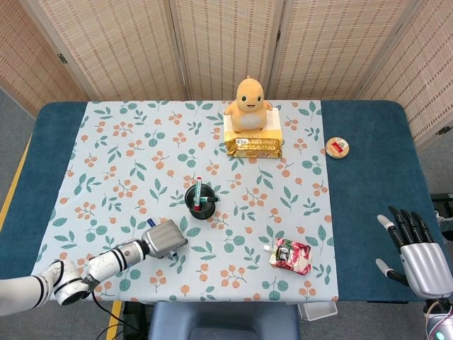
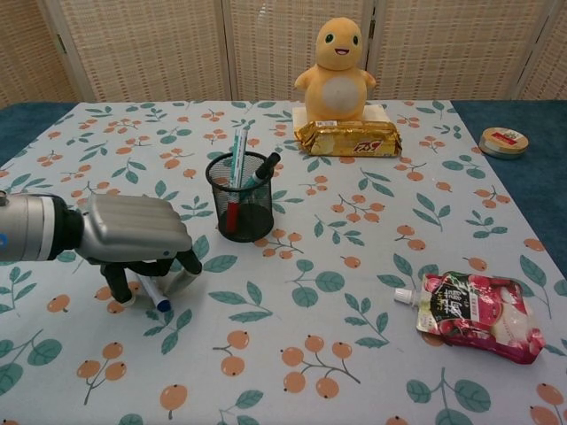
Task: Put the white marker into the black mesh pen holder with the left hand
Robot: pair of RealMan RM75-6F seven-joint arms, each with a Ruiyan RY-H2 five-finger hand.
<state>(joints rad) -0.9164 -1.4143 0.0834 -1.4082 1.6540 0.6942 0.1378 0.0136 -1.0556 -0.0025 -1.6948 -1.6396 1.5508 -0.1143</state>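
The white marker (image 2: 152, 292) with a blue cap lies on the tablecloth at the front left. My left hand (image 2: 133, 232) arches low over it, palm down. Its fingertips (image 2: 117, 294) stand on the cloth on either side of the marker, which still rests on the table. From the head view, the left hand (image 1: 164, 239) covers almost all of the marker. The black mesh pen holder (image 2: 241, 197) stands upright behind and right of the hand with several pens in it, and is also in the head view (image 1: 200, 200). My right hand (image 1: 417, 255) hangs open off the table's right edge.
A yellow plush toy (image 2: 340, 60) sits behind a gold packet (image 2: 347, 137) at the back. A red drink pouch (image 2: 474, 305) lies at the front right. A small round tin (image 2: 503, 141) sits on the blue cloth at the far right.
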